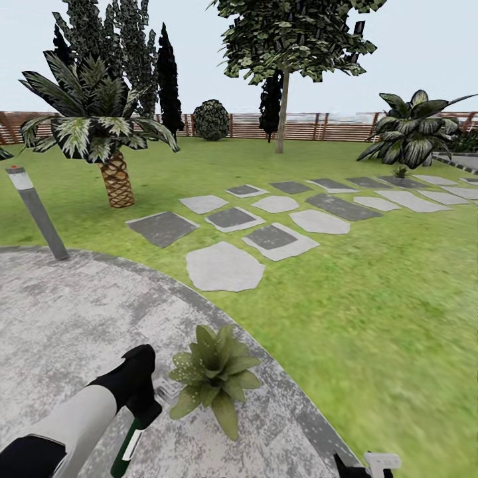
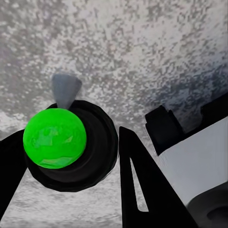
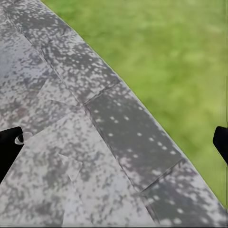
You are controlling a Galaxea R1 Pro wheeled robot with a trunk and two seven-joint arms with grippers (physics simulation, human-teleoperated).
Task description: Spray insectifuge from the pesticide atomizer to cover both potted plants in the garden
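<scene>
**Left arm holds the sprayer beside the near potted plant**

The left gripper (image 1: pixel 143 405) hangs low over the round grey patio (image 1: pixel 60 318), its dark fingers (image 2: pixel 135 190) clamped on the pesticide atomizer (image 1: pixel 129 441). The slim dark green bottle with its white label strip points down and toward me below the hand. Seen from the left wrist, the bottle is end-on, a bright green round shape in a black ring, with a pale grey nozzle tip (image 2: pixel 65 90) jutting out over the speckled paving.

Just to the right of that hand sits a potted plant (image 1: pixel 216 378), a low rosette of pointed green leaves, resting on the patio near its curved edge. A second small rosette (image 1: pixel 400 171) stands far off to the right, beside the big dark broad-leaved bush (image 1: pixel 415 129).

The right gripper (image 1: pixel 365 465) shows at the near right; its fingers (image 3: pixel 9 147) are spread wide apart, holding nothing, above the patio rim and the lawn (image 1: pixel 372 285).

Grey stepping stones (image 1: pixel 224 265) run across the grass toward the brown slatted fence (image 1: pixel 312 126). A palm (image 1: pixel 99 133) and a short grey post (image 1: pixel 36 209) stand at the left.
</scene>
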